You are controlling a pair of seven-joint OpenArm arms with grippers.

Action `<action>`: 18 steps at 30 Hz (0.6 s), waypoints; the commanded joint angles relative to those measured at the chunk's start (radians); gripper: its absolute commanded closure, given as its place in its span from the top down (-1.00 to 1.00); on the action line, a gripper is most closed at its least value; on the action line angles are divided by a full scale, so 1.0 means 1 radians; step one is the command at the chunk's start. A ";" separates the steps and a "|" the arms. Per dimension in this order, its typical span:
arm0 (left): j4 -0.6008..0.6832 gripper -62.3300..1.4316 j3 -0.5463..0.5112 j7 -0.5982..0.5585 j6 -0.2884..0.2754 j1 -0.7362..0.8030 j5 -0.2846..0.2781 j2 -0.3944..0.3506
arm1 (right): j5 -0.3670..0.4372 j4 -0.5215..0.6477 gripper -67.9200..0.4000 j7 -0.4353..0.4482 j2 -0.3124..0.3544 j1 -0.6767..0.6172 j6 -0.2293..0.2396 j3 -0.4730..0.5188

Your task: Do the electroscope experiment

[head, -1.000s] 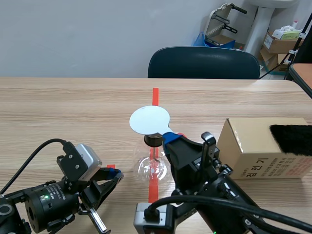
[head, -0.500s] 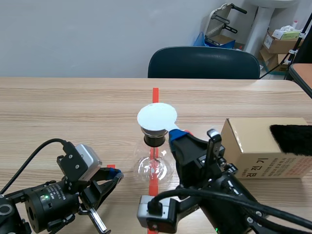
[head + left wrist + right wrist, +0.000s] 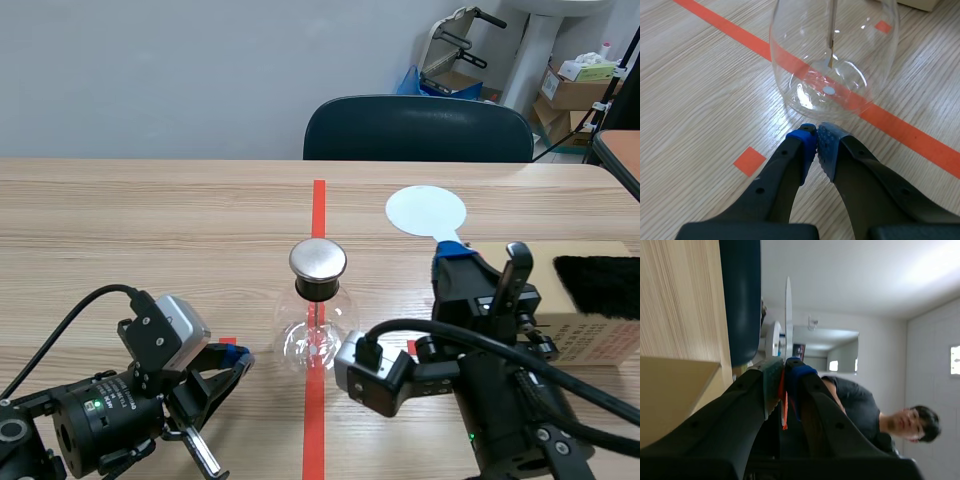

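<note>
My right end effector is clamped narrow on the handle of the white disc. In the right wrist view the pads pinch the thin handle with the disc edge-on ahead of them. The disc is held in the air, well to the side of the electroscope and apart from its metal cap, nearer the cardboard box.

My left end effector rests low on the tabletop. Its fingers meet on nothing, just short of the glass flask.

The electroscope stands upright on the red tape line at mid-tabletop, and its cap is uncovered. The strip inside the flask hangs straight.

Step in hand, as I judge it: the disc was just over the cap, so this is the withdrawal phase. The black fur pad on top of the box is the likely rubbing surface.

Next move calls for:
- keeping a firm pinch on the handle
- carrying the disc face flat onto the fur
- then returning it level over the cap without knocking the flask
</note>
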 commanded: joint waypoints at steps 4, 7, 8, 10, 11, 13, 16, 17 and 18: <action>0.014 -0.79 -0.008 -0.013 0.002 -0.003 -0.001 0.013 | -0.001 0.021 -0.96 -0.103 0.011 0.009 -0.015 0.002; 0.014 -0.79 -0.008 -0.014 0.002 -0.003 -0.001 0.013 | -0.001 0.021 -0.96 -0.146 0.011 0.009 -0.015 0.002; 0.014 -0.79 -0.008 -0.014 0.002 -0.003 -0.001 0.013 | -0.001 0.021 -0.96 -0.159 0.011 0.009 -0.015 0.002; 0.014 -0.79 -0.008 -0.014 0.002 -0.003 -0.001 0.013 | -0.001 0.021 -0.96 -0.182 0.011 0.009 -0.015 0.002; 0.014 -0.79 -0.008 -0.014 0.002 -0.003 -0.001 0.013 | -0.001 0.021 -0.96 -0.192 0.011 0.009 -0.015 0.002; 0.014 -0.79 -0.008 -0.014 0.002 -0.003 -0.001 0.013 | -0.001 0.021 -0.96 -0.209 0.011 0.009 -0.015 0.002; 0.014 -0.79 -0.008 -0.014 0.002 -0.003 -0.001 0.013 | -0.001 0.021 -0.96 -0.220 0.011 0.009 -0.015 0.002; 0.014 -0.79 -0.008 -0.017 0.002 -0.003 -0.001 0.013 | -0.001 0.021 -0.96 -0.221 0.011 0.009 -0.015 0.002; 0.014 -0.79 -0.008 -0.018 0.002 -0.003 -0.001 0.013 | -0.001 0.021 -0.96 -0.221 0.011 0.009 -0.014 0.002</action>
